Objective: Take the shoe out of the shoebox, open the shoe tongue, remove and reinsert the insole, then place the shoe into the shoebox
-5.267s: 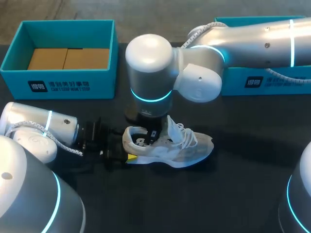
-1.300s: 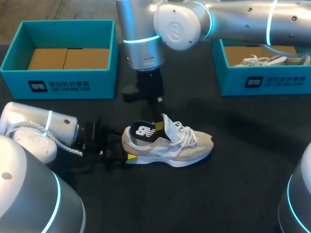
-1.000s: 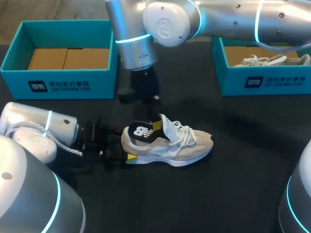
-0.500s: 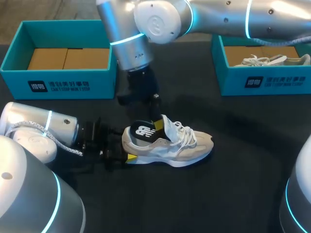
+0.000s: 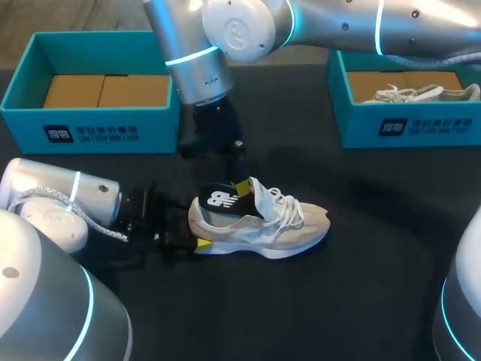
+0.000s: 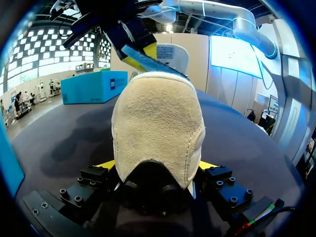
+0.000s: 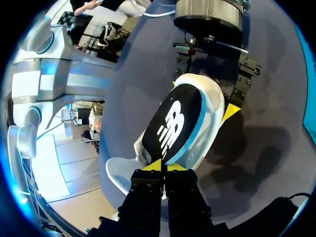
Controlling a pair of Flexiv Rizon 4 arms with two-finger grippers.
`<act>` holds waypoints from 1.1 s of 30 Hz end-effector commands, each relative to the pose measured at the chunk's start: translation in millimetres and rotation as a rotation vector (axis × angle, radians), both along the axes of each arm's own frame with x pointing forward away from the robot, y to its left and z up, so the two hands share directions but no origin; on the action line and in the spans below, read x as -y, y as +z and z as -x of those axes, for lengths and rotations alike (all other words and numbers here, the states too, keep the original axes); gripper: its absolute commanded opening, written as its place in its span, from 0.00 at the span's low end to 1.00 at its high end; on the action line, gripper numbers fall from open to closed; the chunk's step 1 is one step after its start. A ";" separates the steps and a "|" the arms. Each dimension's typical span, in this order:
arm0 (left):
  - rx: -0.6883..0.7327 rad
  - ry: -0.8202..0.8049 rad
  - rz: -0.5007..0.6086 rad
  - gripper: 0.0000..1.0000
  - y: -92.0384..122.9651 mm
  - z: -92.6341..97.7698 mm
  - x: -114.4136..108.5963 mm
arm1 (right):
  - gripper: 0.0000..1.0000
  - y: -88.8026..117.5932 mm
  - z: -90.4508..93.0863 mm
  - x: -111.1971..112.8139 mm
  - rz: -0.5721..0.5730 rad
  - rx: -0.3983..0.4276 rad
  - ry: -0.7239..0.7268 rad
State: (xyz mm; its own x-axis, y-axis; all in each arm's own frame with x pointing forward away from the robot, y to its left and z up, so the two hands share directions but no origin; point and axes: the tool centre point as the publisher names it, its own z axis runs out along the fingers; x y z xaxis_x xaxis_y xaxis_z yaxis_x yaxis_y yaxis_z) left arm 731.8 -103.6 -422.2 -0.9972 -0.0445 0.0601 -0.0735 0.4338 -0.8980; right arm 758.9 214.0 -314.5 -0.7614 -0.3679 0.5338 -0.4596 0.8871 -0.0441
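Dark tabletop [image 5: 361, 286] fills the scene, and the shoe [image 5: 270, 226] lies on its side-on sole near the middle, toe toward the right, well apart from both boxes. Its heel is clamped between the yellow tips of the left claw [image 6: 157, 168], one tip on each side of the heel, which holds the shoe steady.

The insole [image 5: 218, 201], black with a white logo, sits half out of the shoe's opening. Its heel end rests over the collar and its front end is still inside the shoe. The right claw [image 7: 162, 167] is closed on the insole's side edge, near its middle, as the right wrist view shows plainly.

About five seconds ago the right claw was down inside the shoe and the insole lay flat within. By a second ago it had been drawn up and out. Since then the right arm has swung toward the left box and the insole's heel end has lifted a little higher. My reading is that the removal step is nearly done, with reinsertion and boxing yet to come.

At the table's far left stands a teal shoebox [image 5: 90, 131], holding only brown cardboard [image 5: 105, 90]. At the far right a second teal box [image 5: 421, 128] holds another shoe [image 5: 421, 92], pale with white laces.
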 end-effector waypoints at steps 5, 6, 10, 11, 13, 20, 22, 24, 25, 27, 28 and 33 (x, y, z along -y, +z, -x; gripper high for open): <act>-0.001 -0.001 -0.002 0.00 -2.5 -0.8 0.1 | 0.00 -4.6 4.4 -1.9 0.003 -0.004 -0.001; -0.001 -0.001 -0.002 0.00 -2.5 -0.8 0.1 | 0.00 -4.7 4.7 -1.9 0.000 -0.001 -0.006; -0.001 -0.001 -0.002 0.00 -2.5 -0.8 0.1 | 0.13 -0.9 3.9 1.9 0.006 0.026 -0.029; -0.001 -0.001 -0.002 0.00 -2.5 -0.8 0.1 | 0.25 1.0 3.7 2.9 0.004 0.032 -0.033; -0.001 -0.001 -0.002 0.00 -2.5 -0.8 0.1 | 0.35 5.2 3.9 3.6 -0.001 0.042 -0.037; -0.001 -0.001 -0.002 0.00 -2.5 -0.8 0.1 | 0.47 19.2 1.1 5.4 -0.013 0.096 -0.055; -0.001 -0.001 -0.002 0.00 -2.5 -0.8 0.1 | 0.50 24.3 -0.8 4.9 -0.017 0.117 -0.061; -0.001 -0.001 -0.002 0.00 -2.5 -0.8 0.1 | 0.53 27.7 -3.8 5.0 -0.021 0.136 -0.067; -0.001 -0.001 -0.002 0.00 -2.5 -0.8 0.1 | 0.55 29.1 -4.8 5.1 -0.022 0.142 -0.070; -0.001 -0.001 -0.002 0.00 -2.5 -0.8 0.1 | 0.60 34.0 -8.0 5.4 -0.031 0.164 -0.078; -0.001 -0.001 -0.002 0.00 -2.5 -0.8 0.1 | 0.61 36.0 -9.3 5.7 -0.033 0.174 -0.081; -0.001 -0.001 -0.002 0.00 -2.5 -0.8 0.1 | 0.57 42.8 -13.2 5.3 -0.056 0.218 -0.123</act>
State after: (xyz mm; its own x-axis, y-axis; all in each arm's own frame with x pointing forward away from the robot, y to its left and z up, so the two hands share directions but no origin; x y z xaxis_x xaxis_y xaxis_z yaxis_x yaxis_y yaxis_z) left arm 731.9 -103.9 -422.0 -0.9972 -0.0442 0.0602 -0.0734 0.4337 -0.8981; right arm 775.7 215.5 -275.8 -0.8830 -0.2845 0.3734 -0.3401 0.9360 -0.0910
